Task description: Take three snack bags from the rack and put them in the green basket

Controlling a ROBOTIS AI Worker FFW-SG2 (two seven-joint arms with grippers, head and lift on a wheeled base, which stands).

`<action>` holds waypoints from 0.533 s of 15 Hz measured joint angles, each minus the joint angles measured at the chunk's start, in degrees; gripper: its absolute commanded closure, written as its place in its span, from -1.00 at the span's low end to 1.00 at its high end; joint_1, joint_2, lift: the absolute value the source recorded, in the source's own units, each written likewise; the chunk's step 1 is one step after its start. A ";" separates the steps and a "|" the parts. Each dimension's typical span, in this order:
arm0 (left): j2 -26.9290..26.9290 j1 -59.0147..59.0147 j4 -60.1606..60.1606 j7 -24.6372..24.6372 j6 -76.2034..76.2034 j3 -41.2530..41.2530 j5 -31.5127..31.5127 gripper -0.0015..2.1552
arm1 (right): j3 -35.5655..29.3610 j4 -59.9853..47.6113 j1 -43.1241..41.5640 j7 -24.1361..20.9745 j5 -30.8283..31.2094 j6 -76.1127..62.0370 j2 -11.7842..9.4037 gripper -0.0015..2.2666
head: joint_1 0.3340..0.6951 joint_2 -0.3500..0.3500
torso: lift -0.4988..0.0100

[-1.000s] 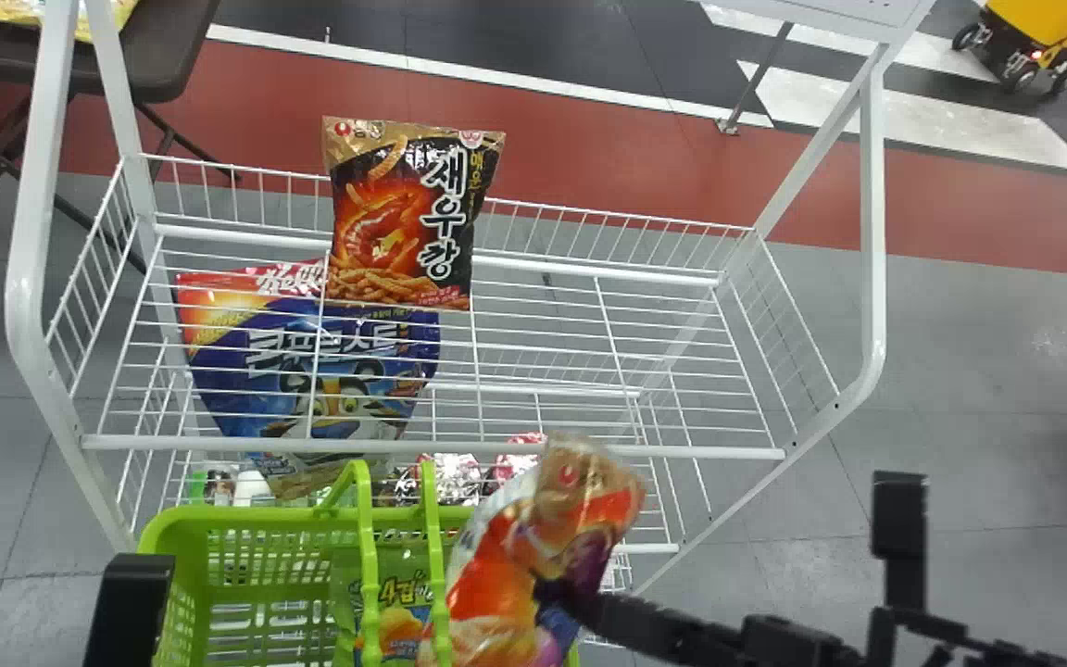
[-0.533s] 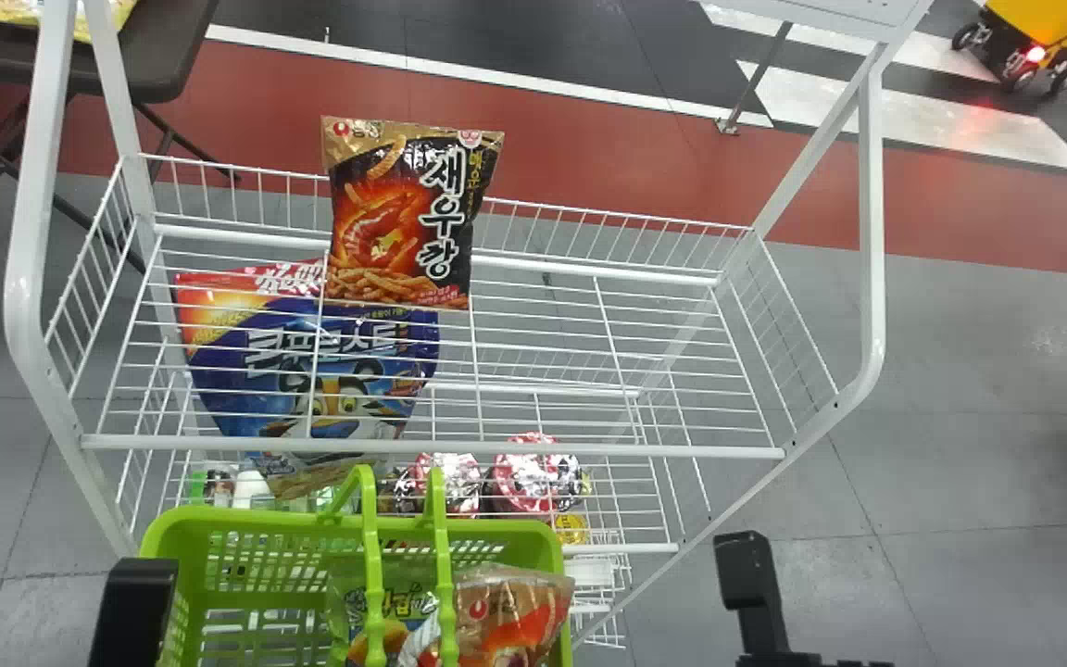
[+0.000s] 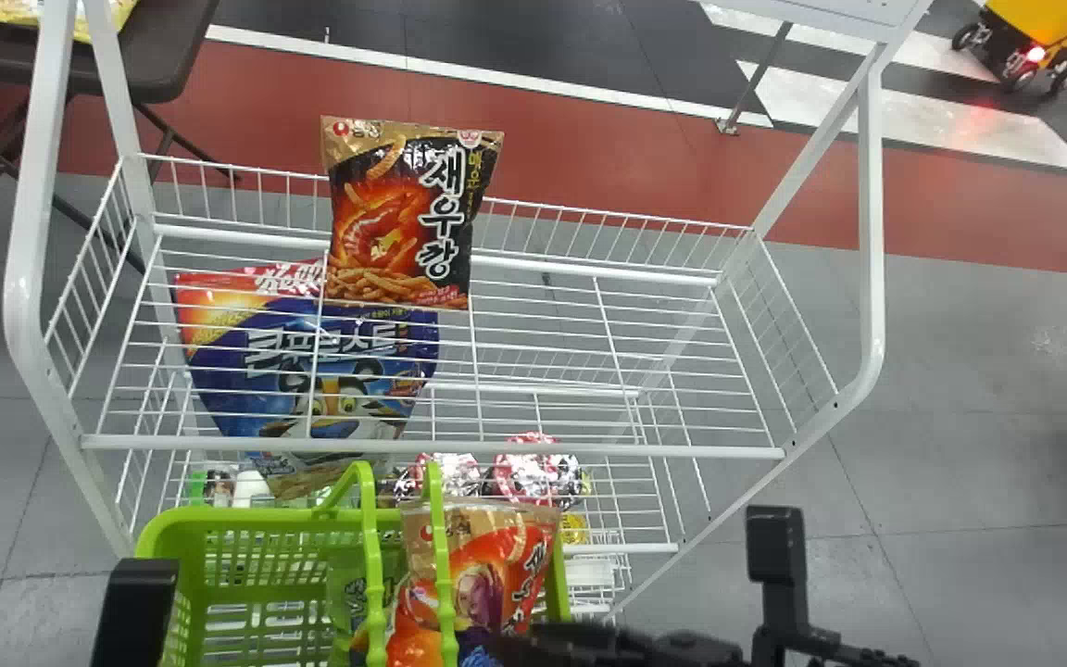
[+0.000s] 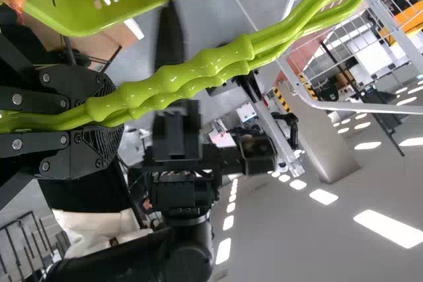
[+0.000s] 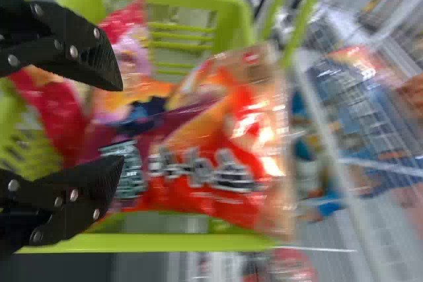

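Rack (image 3: 432,451): white wire, fills most of head view. Green basket (image 3: 265,523) sits near the rack's near edge, nearer the robot's left, lower shelves partly behind it.

Left gripper (image 3: 135,607) is at the basket's left end in head view; left wrist view has the detail: claw closed round the basket's two green handles (image 4: 172,80), clamped together between the fingers.

Right gripper (image 3: 508,646) is at the basket, against the lower part of the orange-red snack bag (image 3: 487,574) as head view has it. Right wrist view settles the claw: fingers clearly spread, not clamped on anything, bag running from between the tips out past them.

Blue bag (image 3: 237,389) lies on a lower shelf, seen through the upper shelf's wires. Orange-red bag is in the basket's right half, top end up at the far rim, one handle crossing it in head view. Right wrist view adds red packaging (image 5: 49,107) between the fingers; can't tell if it's a separate bag. Black snack bag (image 3: 404,222) is on the upper shelf, leaning on the back rail, left of centre. Green bag (image 3: 348,584) is in the basket, just left of the orange-red one, partly covered.
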 measured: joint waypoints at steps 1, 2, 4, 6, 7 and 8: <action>-0.05 -0.02 0.09 0.01 -0.14 -0.02 -0.03 0.21 | 0.87 0.49 1.18 0.29 0.70 -8.50 0.11 -0.94 | 1.00 -1.00 | 0.92; -0.08 -0.05 0.14 0.02 -0.21 -0.03 -0.04 0.21 | 1.74 0.95 2.25 0.26 1.19 -16.31 0.14 -0.94 | 1.00 -1.00 | 0.92; -0.16 -0.20 0.28 0.09 -0.24 0.02 -0.11 0.21 | 4.62 2.05 4.75 -1.08 3.06 -36.63 0.22 -0.94 | 1.00 -1.00 | 0.92; -0.14 -0.33 0.41 0.02 -0.25 0.16 -0.11 0.21 | 8.49 2.62 6.70 -6.73 6.81 -53.19 0.22 -0.94 | 1.00 -1.00 | 0.92; -0.11 -0.44 0.54 -0.13 -0.25 0.31 -0.01 0.21 | 10.98 2.66 7.49 -12.48 9.46 -58.90 0.08 -0.94 | 1.00 -1.00 | 0.92; -0.10 -0.57 0.78 -0.41 -0.26 0.50 0.12 0.21 | 13.24 2.48 7.98 -18.37 11.89 -61.71 -0.12 -0.94 | 1.00 -1.00 | 0.92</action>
